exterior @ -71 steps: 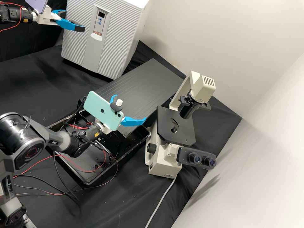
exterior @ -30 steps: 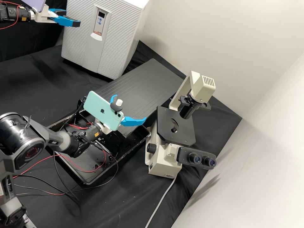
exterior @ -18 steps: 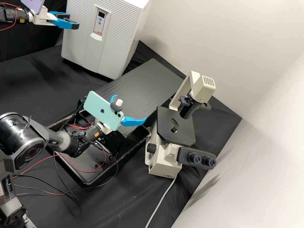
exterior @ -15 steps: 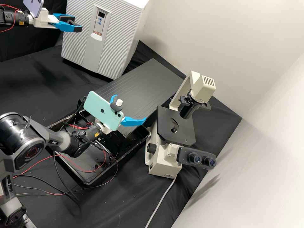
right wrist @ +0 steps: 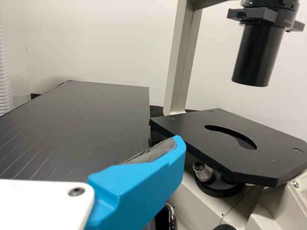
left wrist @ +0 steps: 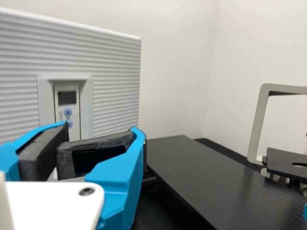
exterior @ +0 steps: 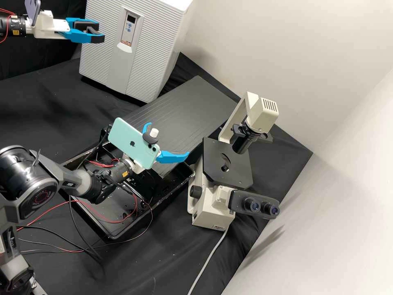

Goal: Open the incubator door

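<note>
OK, incubator (exterior: pixel 174 45) sits past our left jaws, its door (exterior: pixel 139 78) shut and facing our side, presumably so we can reach the front directly. Microscope (exterior: pixel 211 209) is just beyond our right jaws, slab (exterior: pixel 196 106) between it and the incubator, likely kept low so the left arm can work above it. Left gripper (exterior: pixel 99 33) has its tips practically meeting, nothing held; we read that as a slim shape for working the door edge beside it. Contact: can't tell. Right gripper (exterior: pixel 168 139) is spread wide, empty, probably parked clear of the swing. Phone (exterior: pixel 133 143) rides behind those jaws, likely for filming. Control panel (exterior: pixel 129 28) is off the left tips; we'd avoid bumping it.
</note>
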{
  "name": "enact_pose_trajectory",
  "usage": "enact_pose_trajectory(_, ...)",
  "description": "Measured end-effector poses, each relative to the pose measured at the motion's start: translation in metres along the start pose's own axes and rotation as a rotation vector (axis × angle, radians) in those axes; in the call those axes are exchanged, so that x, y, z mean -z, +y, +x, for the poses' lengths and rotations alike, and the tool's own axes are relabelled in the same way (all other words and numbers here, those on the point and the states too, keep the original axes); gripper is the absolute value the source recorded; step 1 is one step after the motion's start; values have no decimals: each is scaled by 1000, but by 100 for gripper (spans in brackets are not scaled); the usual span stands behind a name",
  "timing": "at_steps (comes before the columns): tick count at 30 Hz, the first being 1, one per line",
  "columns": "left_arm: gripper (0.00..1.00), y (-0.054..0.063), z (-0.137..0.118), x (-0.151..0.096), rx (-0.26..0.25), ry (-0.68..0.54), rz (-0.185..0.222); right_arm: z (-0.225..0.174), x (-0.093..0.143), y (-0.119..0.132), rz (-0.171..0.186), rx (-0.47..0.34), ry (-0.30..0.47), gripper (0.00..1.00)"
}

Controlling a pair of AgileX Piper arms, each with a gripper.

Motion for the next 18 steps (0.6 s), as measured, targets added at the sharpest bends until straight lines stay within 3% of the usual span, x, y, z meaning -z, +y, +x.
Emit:
enact_pose_trajectory(1, 0, 0, 0, 1, -3, 21, 5, 0, 0, 0, 0, 0, 0, 100)
enact_pose_trajectory(2, 100, 0, 0, 4, -6, 47, 2, 0, 0, 0, 0, 0, 0, 100)
enact_pose_trajectory(10, 100, -9, -2, 35, 24, 275, -83, 0, 0, 0, 0, 0, 0, 100)
enact_pose_trajectory(18, 100, -17, -3, 58, 67, 381, -103, 0, 0, 0, 0, 0, 0, 100)
